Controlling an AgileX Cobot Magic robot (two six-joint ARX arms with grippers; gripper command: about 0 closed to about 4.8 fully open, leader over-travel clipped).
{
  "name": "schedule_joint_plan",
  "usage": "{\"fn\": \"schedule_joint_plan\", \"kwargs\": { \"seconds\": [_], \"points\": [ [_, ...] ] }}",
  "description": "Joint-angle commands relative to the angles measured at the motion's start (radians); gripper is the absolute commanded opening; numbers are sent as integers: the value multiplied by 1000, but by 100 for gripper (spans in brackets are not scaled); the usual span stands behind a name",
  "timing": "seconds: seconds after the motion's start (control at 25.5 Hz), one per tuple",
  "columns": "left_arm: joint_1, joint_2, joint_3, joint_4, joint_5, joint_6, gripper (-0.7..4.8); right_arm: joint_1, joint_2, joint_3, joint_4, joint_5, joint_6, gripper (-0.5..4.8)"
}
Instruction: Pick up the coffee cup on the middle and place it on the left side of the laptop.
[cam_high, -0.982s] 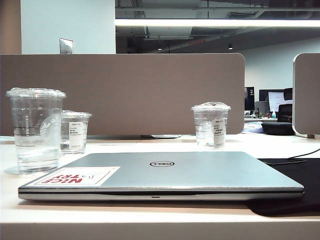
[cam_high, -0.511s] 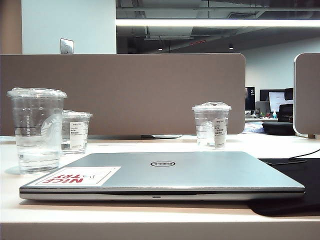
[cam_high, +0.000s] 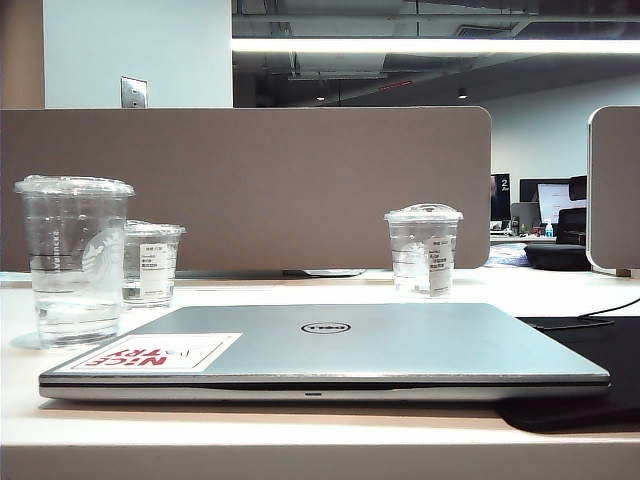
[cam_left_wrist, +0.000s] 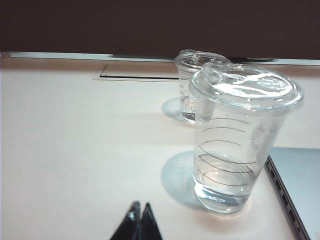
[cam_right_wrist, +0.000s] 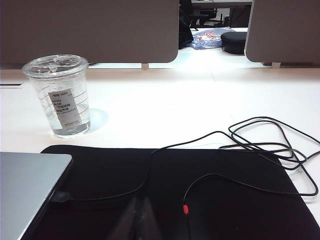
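Left pincer (cam_left_wrist: 140, 220): fingertips pressed together, empty, low over the bench (cam_left_wrist: 75, 140), near the coffee cup (cam_left_wrist: 235, 145). Right pincer (cam_right_wrist: 137, 217): likewise pressed together, above a black mat (cam_right_wrist: 225, 200). Coffee cup stands upright just left of the laptop (cam_high: 330, 345).

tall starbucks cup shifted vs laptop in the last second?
No. The tall clear plastic Starbucks coffee cup keeps its spot beside the slim silver-grey Dell laptop; the whole view only nudged slightly.
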Motion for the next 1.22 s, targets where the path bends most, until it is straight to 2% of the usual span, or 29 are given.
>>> {"fn": "schedule_joint_plan", "kwargs": {
  "seconds": [0.04,0.63,0.75,1.22],
  "points": [
    [1,0,3,31,2,15,-5,0,-2,-4,18,1,1,-5],
    [1,0,3,44,5,17,-5,33,-2,-4,18,1,1,-5],
    [1,0,3,37,4,63,-5,33,-2,-4,18,1,1,-5],
    [1,0,3,37,5,59,-5,33,-2,-4,18,1,1,-5]
  ]
}}
